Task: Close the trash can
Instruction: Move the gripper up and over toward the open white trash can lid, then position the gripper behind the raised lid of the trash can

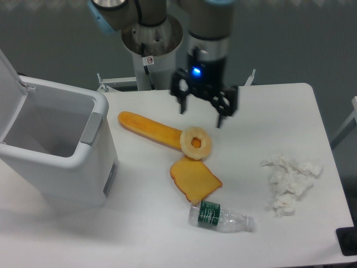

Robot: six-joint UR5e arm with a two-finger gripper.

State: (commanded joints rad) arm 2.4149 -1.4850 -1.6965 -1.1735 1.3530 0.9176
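Gripper (201, 114) hangs in the air over the far middle of the table (312, 106), fingers spread and holding nothing, high above the table and beyond the ring-shaped piece (196, 143). Well to the left stands the trash can (67, 167), its lid (10, 75) tilted up and back, the mouth open. By my reading the step in hand is the approach, no contact made. Next the arm must cross left, get behind or over the raised lid, probably its upper edge, and push it down
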